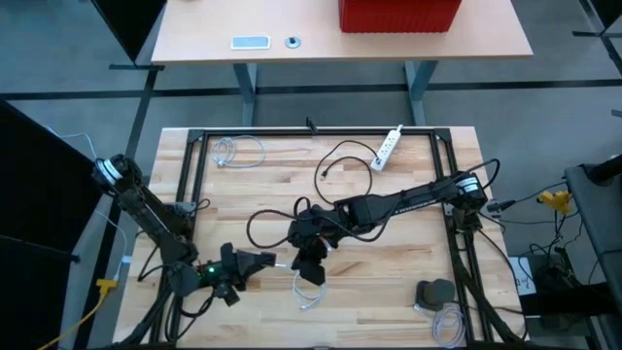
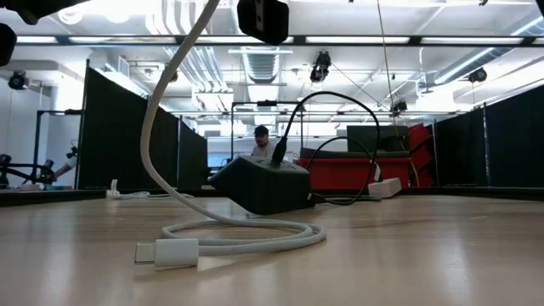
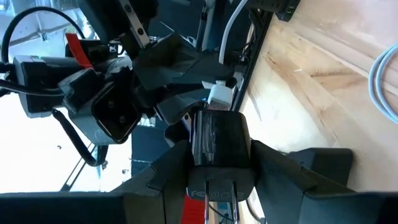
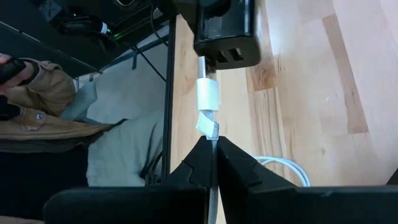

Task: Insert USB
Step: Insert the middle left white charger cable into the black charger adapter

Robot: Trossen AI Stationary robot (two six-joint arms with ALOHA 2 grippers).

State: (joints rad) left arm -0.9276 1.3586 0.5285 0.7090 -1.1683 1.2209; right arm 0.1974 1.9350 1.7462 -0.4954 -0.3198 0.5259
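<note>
My left gripper [image 1: 260, 261] stands near the table's near-left and is shut on a black charger block [image 3: 217, 140], which shows two ports [image 4: 227, 57] in the right wrist view. Facing it, my right gripper [image 4: 211, 149] is shut on a white USB cable. The cable's white plug [image 4: 207, 96] has its metal tip [image 4: 202, 65] at the block's port face; whether it is in a port, I cannot tell. The cable [image 2: 170, 119] hangs down and coils on the table, where its other plug [image 2: 166, 252] lies flat. My left gripper pinches the charger block's two side faces [image 3: 198, 146] between its two fingers, coming level. The block is lifted clear of the table, ports pointing away from the gripper. My right gripper pinches the white cable [image 4: 210, 129] just behind its plug, between the shut fingertips. The fingers lie along the cable and slant down toward the block. The plug sticks out ahead of the fingers, clear of the table.
A black box [image 2: 263, 183] with a black cable stands on the table in the middle. A white power strip [image 1: 389, 146] and a white cable coil [image 1: 228, 151] lie far back; a grey object [image 1: 435, 292] lies near right. A person's sleeve [image 4: 37, 118] shows beyond the table edge.
</note>
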